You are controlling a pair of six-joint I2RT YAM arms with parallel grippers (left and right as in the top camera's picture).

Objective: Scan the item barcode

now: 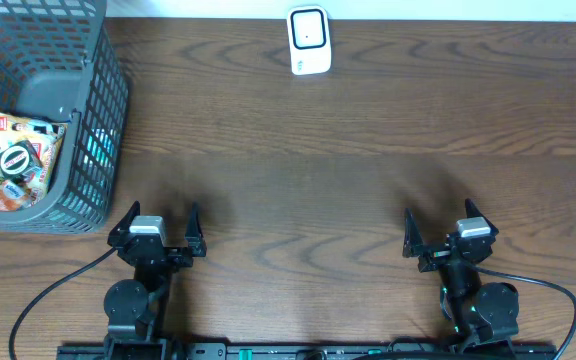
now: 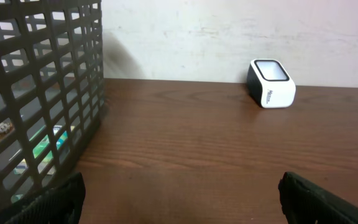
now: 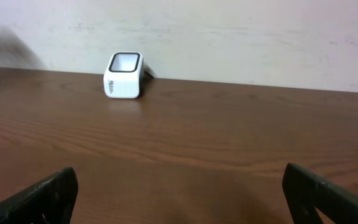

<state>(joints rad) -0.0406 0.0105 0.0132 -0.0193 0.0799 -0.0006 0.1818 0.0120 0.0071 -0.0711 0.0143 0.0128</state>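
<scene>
A white barcode scanner [image 1: 308, 40] with a dark window stands at the table's far edge; it also shows in the left wrist view [image 2: 271, 83] and the right wrist view [image 3: 124, 75]. Packaged items [image 1: 16, 162] lie inside the dark mesh basket [image 1: 93, 120] at the far left. My left gripper [image 1: 158, 222] sits open near the front edge, just right of the basket, nothing between its fingers. Open and empty too, my right gripper [image 1: 438, 226] rests at the front right. Only the fingertips [image 2: 55, 199] [image 3: 42, 199] show in the wrist views.
The basket wall [image 2: 39, 99] fills the left of the left wrist view, close to that gripper. A pale wall [image 3: 229, 37] stands behind the table's far edge. Cables [image 1: 53, 290] run from both arm bases at the front.
</scene>
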